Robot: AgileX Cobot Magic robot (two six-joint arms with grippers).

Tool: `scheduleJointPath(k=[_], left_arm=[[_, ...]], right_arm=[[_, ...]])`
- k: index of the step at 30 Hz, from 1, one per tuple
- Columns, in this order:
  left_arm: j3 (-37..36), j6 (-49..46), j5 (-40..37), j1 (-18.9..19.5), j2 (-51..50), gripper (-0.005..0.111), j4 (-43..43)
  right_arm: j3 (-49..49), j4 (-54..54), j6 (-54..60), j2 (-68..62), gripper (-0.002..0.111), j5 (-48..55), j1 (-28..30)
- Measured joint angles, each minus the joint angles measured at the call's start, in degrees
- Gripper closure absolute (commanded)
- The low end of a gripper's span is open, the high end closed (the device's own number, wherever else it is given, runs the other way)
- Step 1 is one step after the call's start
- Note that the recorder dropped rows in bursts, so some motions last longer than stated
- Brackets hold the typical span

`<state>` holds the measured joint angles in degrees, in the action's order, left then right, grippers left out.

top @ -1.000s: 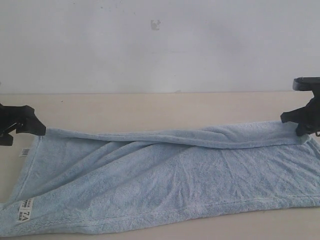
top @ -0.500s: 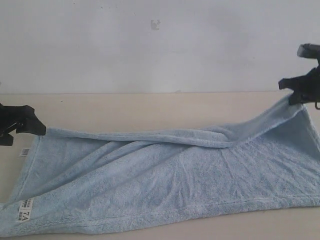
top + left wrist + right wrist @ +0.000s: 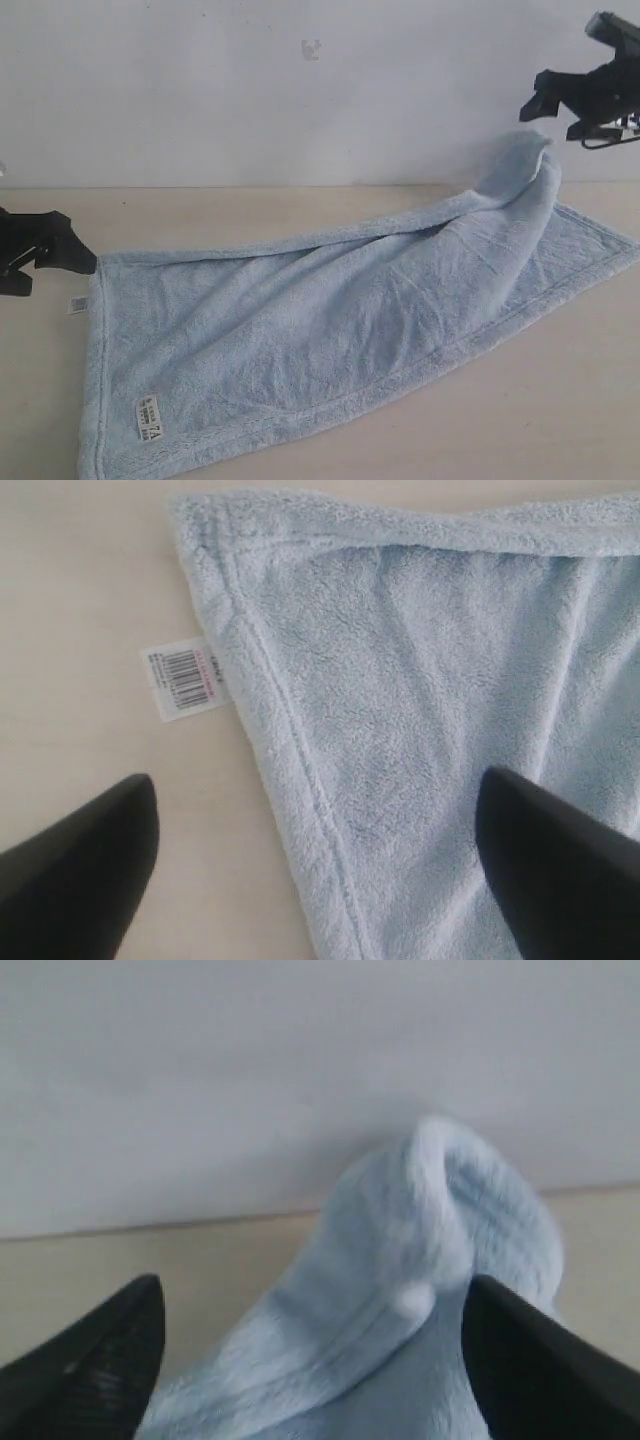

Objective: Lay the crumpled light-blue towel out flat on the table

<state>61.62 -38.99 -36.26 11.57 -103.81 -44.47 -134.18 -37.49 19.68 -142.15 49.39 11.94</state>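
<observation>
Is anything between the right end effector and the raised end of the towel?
Nothing visible. The raised fold of the pale-blue fluffy fleece towel stands just ahead of the open black right end effector, with no other object between them.

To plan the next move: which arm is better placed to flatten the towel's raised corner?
Right. The right gripper hangs open just above the raised corner of the towel; the left gripper is over the flat opposite end.

fluffy fleece towel (image 3: 330, 310) (matt wood-look table (image 3: 250, 215))
</observation>
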Motion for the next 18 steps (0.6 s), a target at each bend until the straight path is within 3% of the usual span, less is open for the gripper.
scheduleJointPath(k=[2, 7, 9, 13, 18], left_arm=[[0.00, 0.00, -0.12, 0.00, 0.00, 0.027, 0.00], [0.00, 0.00, -0.22, 0.00, 0.00, 0.027, -0.58], [0.00, 0.00, -0.22, 0.00, 0.00, 0.027, -0.69], [0.00, 0.00, -0.33, 0.00, 0.00, 0.027, -0.83], [0.00, 0.00, -0.33, 0.00, 0.00, 0.027, -0.83]], right_arm=[[-0.40, 0.26, -1.13, -1.61, 0.049, 2.91, 0.00], [-0.72, 2.19, -1.57, -1.09, 0.055, 5.45, 0.00], [-0.88, 6.60, -3.59, 0.03, 0.068, 6.95, 0.00], [-0.08, 20.69, -8.87, 1.37, 0.106, 12.16, 0.00], [4.23, 26.48, -9.68, 1.39, 0.108, 14.71, 0.00]])
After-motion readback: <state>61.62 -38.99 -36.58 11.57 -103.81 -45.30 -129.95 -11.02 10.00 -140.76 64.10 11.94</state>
